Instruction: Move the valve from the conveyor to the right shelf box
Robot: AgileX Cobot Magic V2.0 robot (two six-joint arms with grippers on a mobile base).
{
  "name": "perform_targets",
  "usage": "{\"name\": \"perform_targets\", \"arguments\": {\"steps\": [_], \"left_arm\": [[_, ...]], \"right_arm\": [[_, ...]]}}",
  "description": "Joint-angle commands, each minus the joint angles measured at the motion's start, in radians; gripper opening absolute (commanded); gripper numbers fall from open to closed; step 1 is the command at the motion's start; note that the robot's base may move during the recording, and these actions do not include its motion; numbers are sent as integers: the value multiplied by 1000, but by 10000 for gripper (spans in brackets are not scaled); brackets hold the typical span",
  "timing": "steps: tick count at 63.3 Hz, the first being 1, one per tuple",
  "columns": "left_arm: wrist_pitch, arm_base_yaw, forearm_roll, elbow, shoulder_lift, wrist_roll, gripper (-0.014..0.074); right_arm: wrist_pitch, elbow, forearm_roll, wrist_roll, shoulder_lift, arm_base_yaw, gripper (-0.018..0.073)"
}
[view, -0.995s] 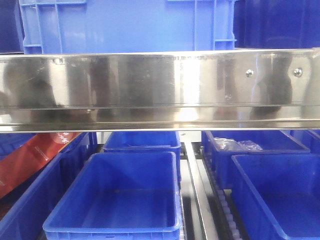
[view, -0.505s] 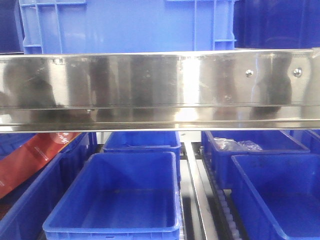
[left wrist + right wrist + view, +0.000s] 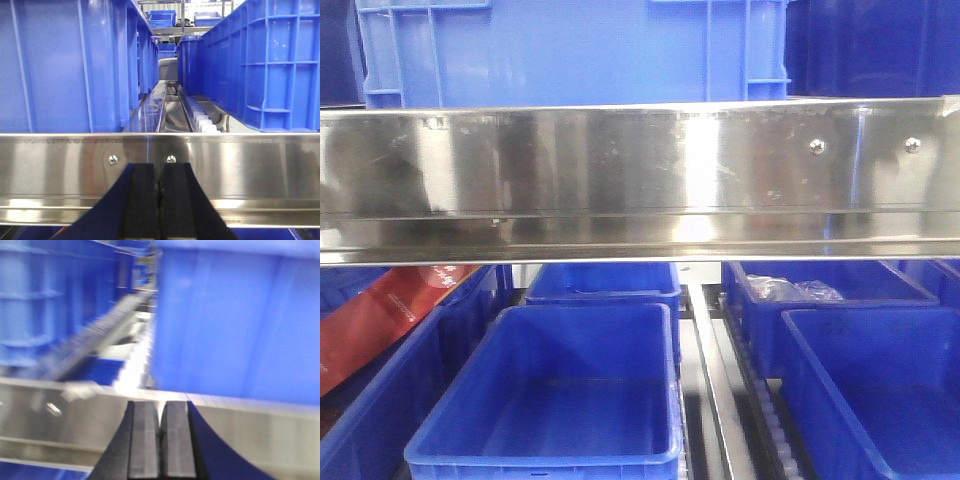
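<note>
No valve and no conveyor show in any view. My left gripper is shut and empty, its black fingers pressed together in front of a steel shelf rail. My right gripper is shut and empty too, in front of a steel rail below a large blue crate; that view is blurred. In the front view neither gripper shows. Open blue shelf boxes sit on the lower level: one in the middle and one at the right.
A shiny steel shelf rail spans the front view, with a blue crate above it. A box behind at the right holds clear bags. A red bag lies at the left. Roller tracks run between boxes.
The front view has barely shifted. A thin bluish light streak on the right part of the steel rail has appeared.
</note>
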Motion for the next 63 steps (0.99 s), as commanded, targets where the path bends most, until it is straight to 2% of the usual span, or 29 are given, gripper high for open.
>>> {"name": "perform_targets", "arguments": {"steps": [1, 10, 14, 17, 63], "left_arm": [[-17, 2, -4, -1, -5, -6, -111], [-17, 2, -4, -1, -5, -6, -111], [-17, 2, -4, -1, -5, -6, -111], [-17, 2, -4, -1, -5, -6, -111], [-17, 2, -4, -1, -5, -6, -111]], "right_arm": [[-26, 70, 19, -4, -79, -42, -154], [-41, 171, 19, -4, -206, -58, -154], [-71, 171, 19, -4, -206, -60, -154], [-41, 171, 19, -4, -206, -60, -154], [-53, 171, 22, -4, -206, -60, -154]]}}
